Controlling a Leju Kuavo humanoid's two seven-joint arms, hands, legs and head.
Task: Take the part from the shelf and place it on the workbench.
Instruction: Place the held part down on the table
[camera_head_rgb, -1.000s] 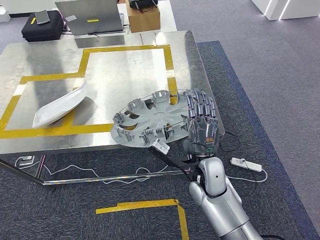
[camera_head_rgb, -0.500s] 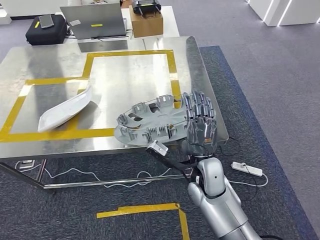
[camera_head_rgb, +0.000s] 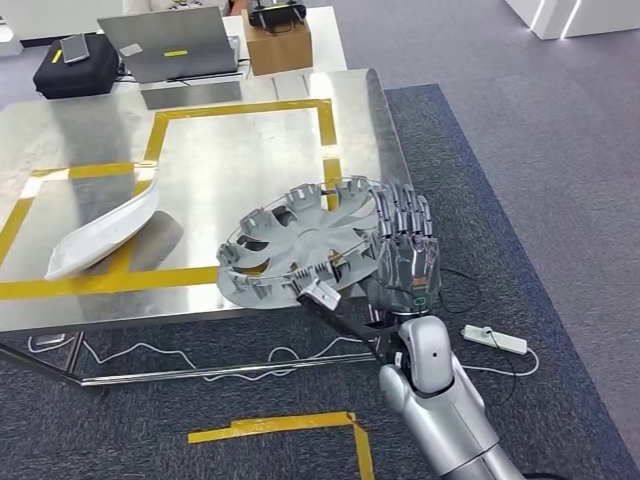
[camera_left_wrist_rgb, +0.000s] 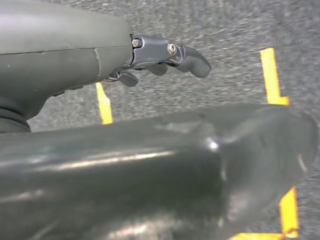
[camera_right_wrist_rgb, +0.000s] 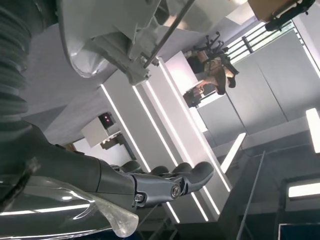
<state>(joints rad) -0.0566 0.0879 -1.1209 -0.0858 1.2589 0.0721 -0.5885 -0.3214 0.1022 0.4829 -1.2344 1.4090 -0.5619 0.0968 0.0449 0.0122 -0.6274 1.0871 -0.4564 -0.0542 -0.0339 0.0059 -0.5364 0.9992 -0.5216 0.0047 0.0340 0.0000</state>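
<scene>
The part is a grey spoked wheel cover (camera_head_rgb: 302, 245), held roughly level over the front right corner of the steel workbench (camera_head_rgb: 226, 150). My right hand (camera_head_rgb: 404, 255) grips its right rim, with the back of the hand toward me and the fingers up along the edge. In the right wrist view, the cover's underside (camera_right_wrist_rgb: 113, 35) sits close above the fingers (camera_right_wrist_rgb: 170, 182). My left hand (camera_left_wrist_rgb: 166, 52) hangs over the carpet with its fingers held out and nothing in them.
A curved white panel (camera_head_rgb: 102, 232) lies on the bench's left, across the yellow tape frame (camera_head_rgb: 162, 125). A laptop (camera_head_rgb: 170, 45), a cardboard box (camera_head_rgb: 278, 40) and a black case (camera_head_rgb: 72, 65) sit at the back. A power strip (camera_head_rgb: 493, 340) and cables lie on the carpet.
The whole picture has shifted a little, so the camera has moved. My right hand keeps its grip on the wheel cover over the bench's front right corner, the cover's face now tipped more toward the camera.
</scene>
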